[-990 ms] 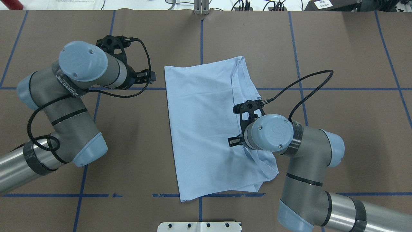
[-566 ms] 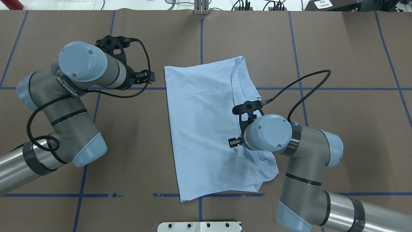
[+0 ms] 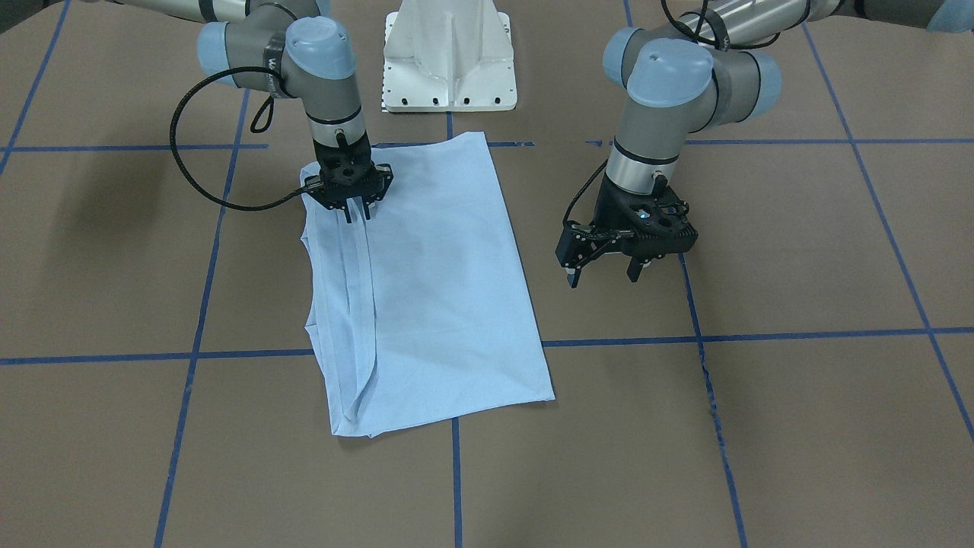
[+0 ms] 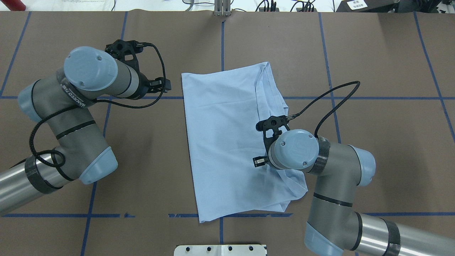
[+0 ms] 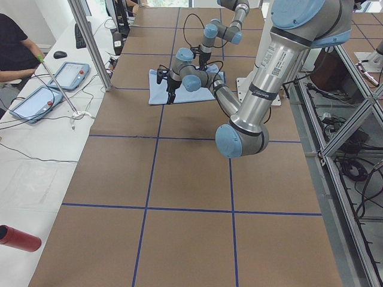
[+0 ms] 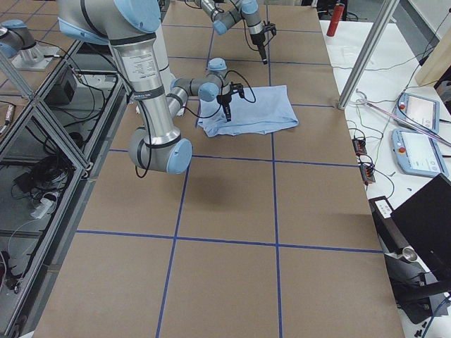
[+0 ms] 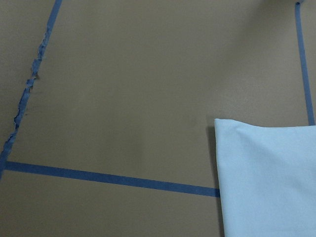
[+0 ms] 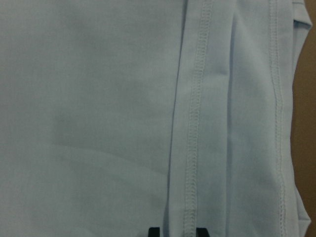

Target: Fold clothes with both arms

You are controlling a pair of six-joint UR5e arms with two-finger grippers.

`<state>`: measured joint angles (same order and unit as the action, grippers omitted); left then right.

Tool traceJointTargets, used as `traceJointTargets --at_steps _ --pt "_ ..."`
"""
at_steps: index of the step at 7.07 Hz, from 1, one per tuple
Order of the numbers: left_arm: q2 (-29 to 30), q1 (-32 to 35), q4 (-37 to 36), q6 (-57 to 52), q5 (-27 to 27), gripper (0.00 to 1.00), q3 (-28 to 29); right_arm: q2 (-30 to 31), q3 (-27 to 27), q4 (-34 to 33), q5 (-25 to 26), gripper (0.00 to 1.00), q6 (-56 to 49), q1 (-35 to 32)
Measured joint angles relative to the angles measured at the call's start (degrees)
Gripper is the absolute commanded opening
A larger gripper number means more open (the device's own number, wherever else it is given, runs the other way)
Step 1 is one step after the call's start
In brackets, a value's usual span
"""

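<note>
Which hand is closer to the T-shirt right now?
Right. The right hand is directly over the T-shirt's layered edge; the left hand hangs over bare table beside the opposite edge.

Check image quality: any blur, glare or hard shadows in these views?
Front-facing view: even light, a soft shadow on the table beside the right arm. Overhead view: sharp, faint shadow by the left arm. Right wrist view: close, slightly soft, yet the shirt stitching reads. Left wrist view: clear. No glare on the cloth.
</note>
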<state>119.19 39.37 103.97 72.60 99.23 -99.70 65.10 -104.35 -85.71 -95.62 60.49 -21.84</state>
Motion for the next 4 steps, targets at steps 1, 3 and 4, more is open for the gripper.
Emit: traceJointTargets --at_steps 1,3,4 --pt "0.0 0.0 0.0 0.0 0.0 1.00 0.0 0.0 0.0 -0.1 -1.1 0.00 0.0 0.0" --pt "0.0 0.0 0.0 0.0 0.0 1.00 0.0 0.2 0.1 -0.1 -1.8 0.00 0.0 0.0" --pt "0.1 0.0 0.0 0.0 0.0 1.00 0.0 0.3 0.1 -0.1 -1.8 0.00 0.0 -0.1"
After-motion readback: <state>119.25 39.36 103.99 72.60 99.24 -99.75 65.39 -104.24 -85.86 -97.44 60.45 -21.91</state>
